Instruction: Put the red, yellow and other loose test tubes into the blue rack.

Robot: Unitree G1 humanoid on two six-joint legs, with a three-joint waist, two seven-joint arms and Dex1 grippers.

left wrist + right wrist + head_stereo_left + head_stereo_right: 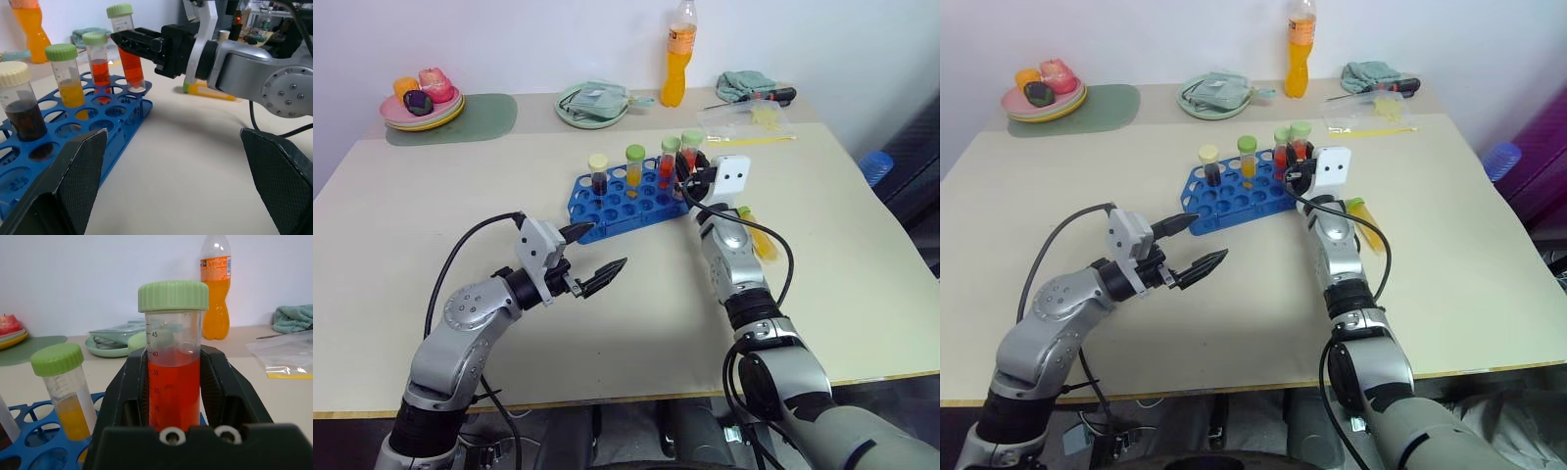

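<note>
- The left gripper (590, 257) is hovering nearest, over the bare counter (431, 225) just in front of the blue rack (607, 208), its fingers (604, 277) spreading wide and holding nothing.
- The blue rack is sitting mid-counter, carrying a cream-capped tube (20, 105) of dark brown liquid, a green-capped tube (68, 81) of yellow-orange liquid and a green-capped tube (99, 61) of red liquid, all upright.
- The right gripper (128, 40) is clenching its fingers on a red test tube (174, 367) at the rack's right end; this tube is wearing a pale green cap, showing printed graduations and standing upright with its tip in a corner hole.
- A yellow test tube (756, 233) with a green cap is lying loose on the counter, just right of the right arm.
- Farther back, an orange drink bottle (677, 54), a green plate (592, 104) and a plate of toy food (421, 98) are standing along the wall.
</note>
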